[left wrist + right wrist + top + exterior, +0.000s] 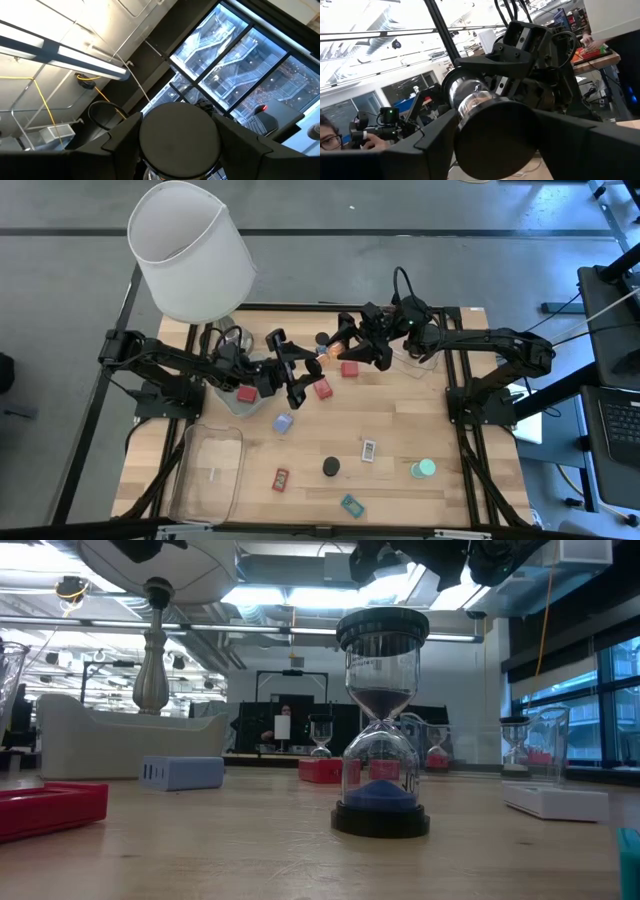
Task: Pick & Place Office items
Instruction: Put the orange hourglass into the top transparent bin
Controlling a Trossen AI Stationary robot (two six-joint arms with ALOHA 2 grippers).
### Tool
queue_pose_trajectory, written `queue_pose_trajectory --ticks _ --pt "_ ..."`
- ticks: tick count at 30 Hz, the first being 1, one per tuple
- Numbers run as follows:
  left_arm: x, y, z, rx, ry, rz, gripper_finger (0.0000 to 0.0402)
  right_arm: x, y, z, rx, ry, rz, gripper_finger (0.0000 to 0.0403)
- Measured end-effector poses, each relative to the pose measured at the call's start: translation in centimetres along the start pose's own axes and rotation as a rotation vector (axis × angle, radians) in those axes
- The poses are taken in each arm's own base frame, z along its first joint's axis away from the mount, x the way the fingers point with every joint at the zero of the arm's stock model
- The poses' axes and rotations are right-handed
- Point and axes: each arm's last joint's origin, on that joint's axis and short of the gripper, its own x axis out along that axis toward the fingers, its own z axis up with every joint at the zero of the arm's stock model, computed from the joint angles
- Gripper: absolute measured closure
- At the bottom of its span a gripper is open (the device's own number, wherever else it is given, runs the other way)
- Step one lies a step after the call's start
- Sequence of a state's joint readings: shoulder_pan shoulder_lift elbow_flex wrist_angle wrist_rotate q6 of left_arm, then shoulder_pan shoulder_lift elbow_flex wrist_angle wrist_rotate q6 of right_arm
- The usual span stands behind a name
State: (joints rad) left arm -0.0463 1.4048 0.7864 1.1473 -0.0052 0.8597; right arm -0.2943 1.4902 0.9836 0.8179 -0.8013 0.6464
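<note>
A small hourglass with dark round caps hangs in the air over the table's far middle, between my two grippers. My left gripper comes in from the left and my right gripper from the right, each shut on one cap. The right wrist view shows the near cap, the glass body and the left gripper beyond it. Loose on the table lie red blocks, a blue bit, a white-labelled bit, a teal bit and a green disc. Another hourglass stands upright. My left gripper has one dark round cap of the hourglass pinched between its two fingers, which sit on opposite sides of the cap's rim. The hourglass is lifted clear of the table. My right gripper pinches the other cap by its rim between its two fingers. It comes level from the table's right, and the hourglass lies along the fingers, its glass body pointing away toward the left gripper. The hourglass is clear of the table.
A white-shaded lamp stands at the far left corner. A clear tray lies at the near left, with a red block close to the lamp's foot. A dark cap sits just beyond the held hourglass.
</note>
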Motion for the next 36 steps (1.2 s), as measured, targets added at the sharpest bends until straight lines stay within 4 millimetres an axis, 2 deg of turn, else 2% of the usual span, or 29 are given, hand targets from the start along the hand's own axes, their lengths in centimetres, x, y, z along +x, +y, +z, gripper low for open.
queue_pose_trajectory --ticks 20,28,36 --pt "-0.02 -0.02 -0.02 -0.002 0.002 0.0 0.0181 0.01 0.02 -0.01 -0.019 0.002 0.003 0.0169" --pt "-0.02 0.06 -0.22 -0.037 0.053 0.033 0.0154 0.02 -0.03 -0.05 -0.026 0.001 -0.005 0.0172" --pt "-0.03 0.07 -0.21 -0.037 0.056 0.037 0.0132 0.02 -0.02 -0.03 -0.027 0.0 -0.003 0.0191"
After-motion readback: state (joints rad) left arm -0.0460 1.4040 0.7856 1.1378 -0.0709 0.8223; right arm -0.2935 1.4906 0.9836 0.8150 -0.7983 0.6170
